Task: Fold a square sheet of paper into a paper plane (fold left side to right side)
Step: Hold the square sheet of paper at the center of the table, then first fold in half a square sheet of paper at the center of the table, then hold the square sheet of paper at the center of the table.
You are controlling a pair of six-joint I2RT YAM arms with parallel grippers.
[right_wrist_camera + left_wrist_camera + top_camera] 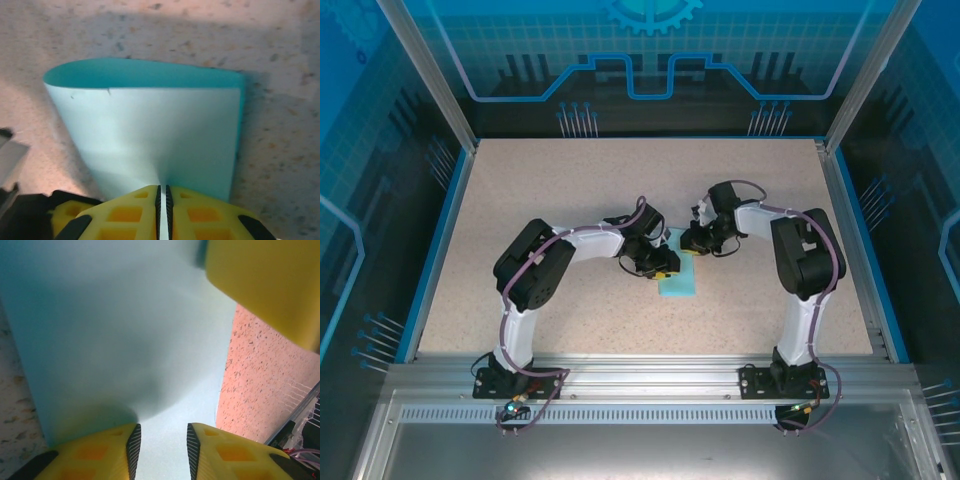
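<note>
Under left hand (pixel 164 439), fingers parted: paper sheet (pixel 150 135); right hand (pixel 162 194) pinches edge.

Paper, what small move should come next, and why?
Probably press the left jaws down along the fold to crease it: the paper is doubled over but the fold bulges open, while the right jaws pinch its loose edges.

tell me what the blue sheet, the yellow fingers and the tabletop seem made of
sheet: thin paper, matte light blue; it curls over in a soft, rounded fold.
fingers: likely moulded plastic, matte yellow, with hollow cells.
tabletop: speckled beige, matte, probably laminate or composite board; the look leaves it open.
</note>
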